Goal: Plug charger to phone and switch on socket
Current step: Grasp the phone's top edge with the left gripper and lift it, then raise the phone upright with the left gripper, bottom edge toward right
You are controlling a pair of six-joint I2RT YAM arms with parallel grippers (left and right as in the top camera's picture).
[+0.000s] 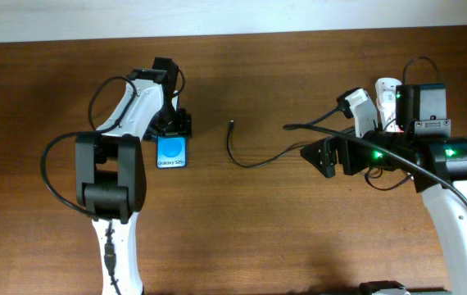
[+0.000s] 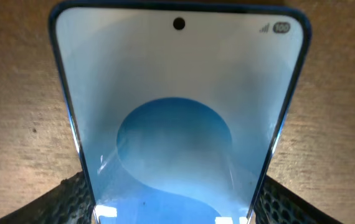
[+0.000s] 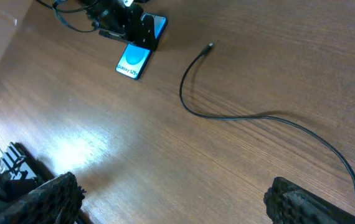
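Observation:
The phone [image 1: 173, 153] lies flat on the table at centre left, blue screen up, "Galaxy S25+" text at its near edge. My left gripper [image 1: 171, 129] is shut on its far end; in the left wrist view the phone [image 2: 177, 124] fills the frame between the two fingers. The charger [image 1: 250, 160] is a thin black cable curving across the table's middle, its connector tip [image 1: 232, 124] lying free to the right of the phone. My right gripper [image 1: 322, 158] is open and empty above the cable's right part. The socket [image 1: 383, 102] is mostly hidden under the right arm.
The right wrist view shows the charger cable [image 3: 227, 115] and the phone [image 3: 134, 60] on bare wood, with the left gripper on the phone's far end. Thick black arm cables loop by the left arm [image 1: 53, 164] and right arm [image 1: 397, 176].

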